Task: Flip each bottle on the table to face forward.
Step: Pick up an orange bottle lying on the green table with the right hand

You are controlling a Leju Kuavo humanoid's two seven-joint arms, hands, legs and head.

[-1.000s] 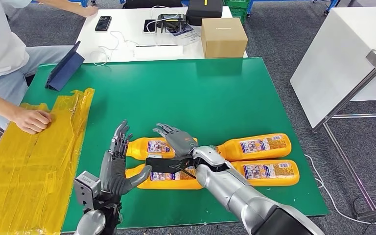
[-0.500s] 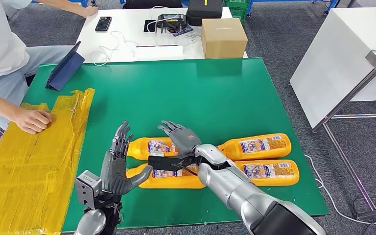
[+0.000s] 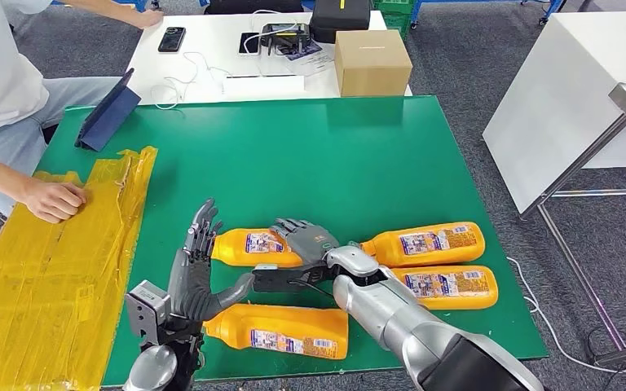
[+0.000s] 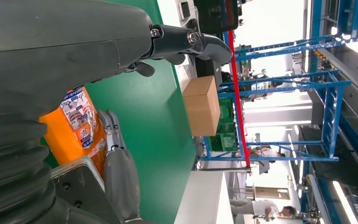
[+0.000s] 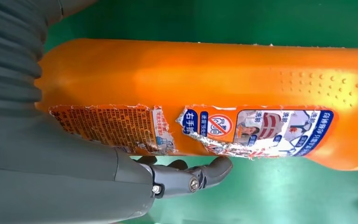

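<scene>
Four orange bottles (image 3: 277, 330) lying on green desk (image 3: 334, 155). Left robot hand (image 3: 196, 273) spread, empty; right robot hand (image 3: 306, 240) resting on far-left bottle (image 3: 253, 247), fingers apart, no grip — could roll away.

Ahead of both hands the green table (image 3: 334, 155) lies bare up to the cardboard box (image 3: 372, 62) at its far edge. Just beyond the right hand (image 3: 310, 238), orange bottles (image 3: 424, 242) crowd the mat on its outer side. Another bottle (image 3: 281, 330) lies near the left hand (image 3: 196, 269), toward the robot. Outward of that hand, yellow sheeting (image 3: 57, 269) and a person's hand (image 3: 53, 199) take the room.
</scene>
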